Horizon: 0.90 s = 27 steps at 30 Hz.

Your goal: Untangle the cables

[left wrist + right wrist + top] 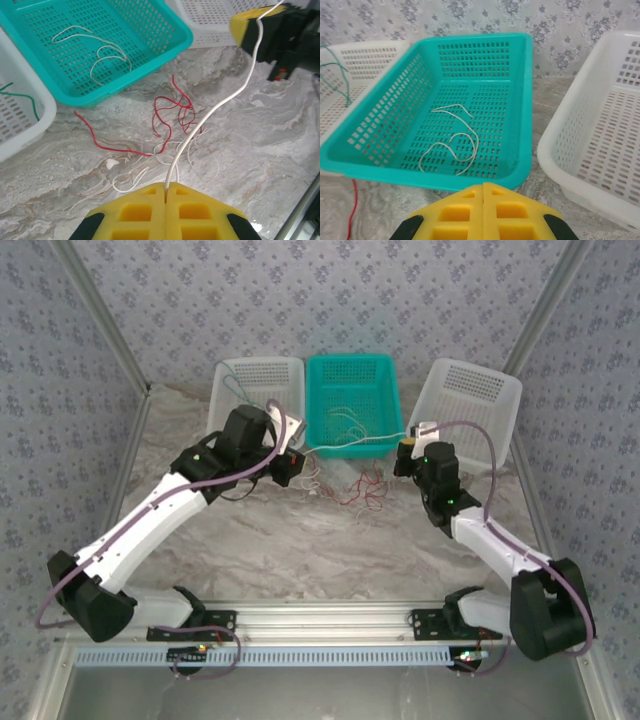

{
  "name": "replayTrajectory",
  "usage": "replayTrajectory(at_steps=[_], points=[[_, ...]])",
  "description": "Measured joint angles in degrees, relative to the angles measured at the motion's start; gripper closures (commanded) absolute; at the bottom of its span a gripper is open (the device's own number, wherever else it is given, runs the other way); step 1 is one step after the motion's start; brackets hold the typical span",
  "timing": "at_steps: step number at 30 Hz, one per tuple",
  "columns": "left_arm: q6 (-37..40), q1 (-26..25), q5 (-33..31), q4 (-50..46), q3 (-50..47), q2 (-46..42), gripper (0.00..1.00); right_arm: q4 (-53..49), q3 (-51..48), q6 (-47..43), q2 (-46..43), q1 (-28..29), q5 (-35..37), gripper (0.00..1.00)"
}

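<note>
My left gripper [166,186] [290,462] is shut on one end of a whitish cable [227,100]. That cable rises off the table in a curve to the yellow fingers [247,25] of my right gripper [405,452] [483,185], which is shut; the cable ends at its tips. Below the raised cable, red cables [172,107] [365,488] lie tangled with thin whitish cables [165,150] on the marble table. Two whitish cables [455,140] [100,50] lie in the teal basket [530,100]. A green cable [337,70] [25,97] lies in the left white basket.
Three baskets stand in a row at the back: white on the left [262,362], teal [348,358] in the middle, white on the right [470,370]. Both grippers hover just in front of the teal basket. The metal rail [330,615] runs along the near edge.
</note>
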Motion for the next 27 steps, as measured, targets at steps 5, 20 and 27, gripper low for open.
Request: replayTrajectory(at_steps=[5, 20, 27], points=[[-0.1, 0.0, 0.0, 1.9, -1.9, 1.8, 0.87, -8.1, 6.1, 1.9, -4.2, 0.0, -4.4, 1.0], [-4.5, -4.3, 13.0, 29.4, -14.5, 6.1, 0.04, -32.0, 44.3, 8.8, -1.0, 8.5, -8.0, 1.0], [-4.2, -5.9, 15.1, 38.4, -12.5, 15.9, 0.01, -37.2, 53.5, 12.0, 1.6, 8.9, -7.9, 1.0]])
